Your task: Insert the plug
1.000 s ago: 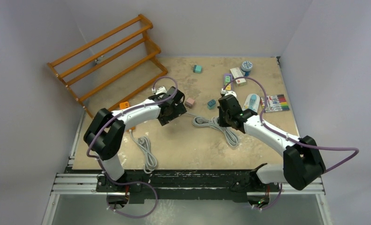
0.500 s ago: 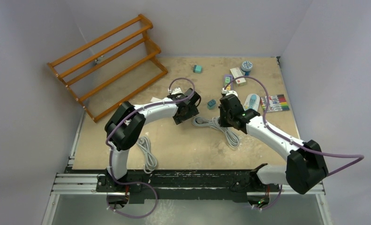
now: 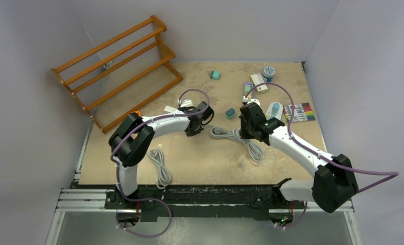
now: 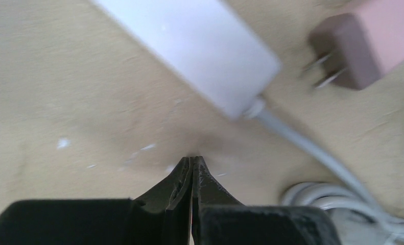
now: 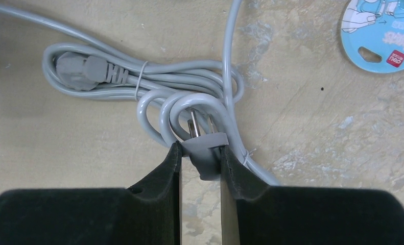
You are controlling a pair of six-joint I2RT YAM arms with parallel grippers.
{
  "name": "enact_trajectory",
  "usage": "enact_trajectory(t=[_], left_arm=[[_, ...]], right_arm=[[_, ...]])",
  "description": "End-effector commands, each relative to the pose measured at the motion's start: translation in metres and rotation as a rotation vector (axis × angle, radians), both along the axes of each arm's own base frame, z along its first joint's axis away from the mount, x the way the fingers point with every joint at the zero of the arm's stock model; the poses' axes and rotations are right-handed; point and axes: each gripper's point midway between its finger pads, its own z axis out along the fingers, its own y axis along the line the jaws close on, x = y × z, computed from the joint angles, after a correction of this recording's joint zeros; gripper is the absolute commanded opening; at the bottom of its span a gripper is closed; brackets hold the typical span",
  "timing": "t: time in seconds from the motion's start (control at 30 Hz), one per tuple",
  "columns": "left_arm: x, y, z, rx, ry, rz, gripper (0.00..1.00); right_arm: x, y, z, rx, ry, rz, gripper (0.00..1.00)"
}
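Note:
My right gripper [image 5: 200,149] is shut on a grey plug [image 5: 206,153], whose two metal prongs point away from me over a coiled grey cable [image 5: 189,87]. In the top view the right gripper [image 3: 247,133] sits over that cable bundle [image 3: 233,136] at mid-table. The jaws of my left gripper [image 4: 192,160] are pressed together with nothing between them, just above the tabletop. Ahead of it lies a white power strip [image 4: 189,46] with its grey cord [image 4: 302,143], and a pink adapter [image 4: 373,41] with bare prongs beside the strip's end. From above, the left gripper [image 3: 205,121] is left of the bundle.
A wooden rack [image 3: 118,71] leans at the back left. Two teal blocks [image 3: 215,75] [image 3: 231,113], a marker pack [image 3: 299,112], a blue card [image 5: 383,35] and small boxes lie at the back right. Another coiled cable [image 3: 160,163] lies near the front left.
My left arm has lowered a little toward the tabletop, and its jaws have gone from wide open to shut. The right arm has barely moved and still holds the plug.

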Motion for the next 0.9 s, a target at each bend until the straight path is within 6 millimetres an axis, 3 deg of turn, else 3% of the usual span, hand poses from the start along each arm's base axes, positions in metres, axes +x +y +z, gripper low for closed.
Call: enact_trajectory(t=[0.0, 0.2, 0.33, 0.37, 0.47, 0.57, 0.67, 0.87], left_arm=[[-0.016, 0.042, 0.027, 0.129, -0.038, -0.038, 0.00], [-0.033, 0.069, 0.032, 0.185, -0.045, -0.067, 0.00], [-0.030, 0.055, 0.042, 0.095, -0.081, -0.070, 0.00], [-0.027, 0.048, 0.050, 0.050, -0.103, -0.067, 0.07], [-0.012, 0.018, 0.076, -0.096, -0.173, -0.067, 0.48], [0.000, -0.008, 0.080, -0.162, -0.151, -0.054, 0.71], [0.005, -0.029, 0.068, -0.195, -0.086, -0.040, 0.78], [0.016, -0.045, 0.041, -0.200, -0.006, 0.067, 0.78]], right_arm=[[0.012, -0.004, 0.025, -0.012, -0.057, -0.055, 0.00], [0.015, -0.007, 0.015, -0.062, -0.014, -0.064, 0.00], [0.017, -0.003, 0.022, -0.038, -0.036, -0.053, 0.00], [0.016, -0.001, 0.023, -0.029, -0.036, -0.048, 0.00], [0.016, 0.000, 0.026, -0.017, -0.040, -0.038, 0.00], [0.015, 0.001, 0.027, -0.015, -0.043, -0.033, 0.00], [0.014, 0.000, 0.029, -0.015, -0.048, -0.030, 0.00], [0.015, 0.001, 0.034, -0.006, -0.063, -0.020, 0.00]])
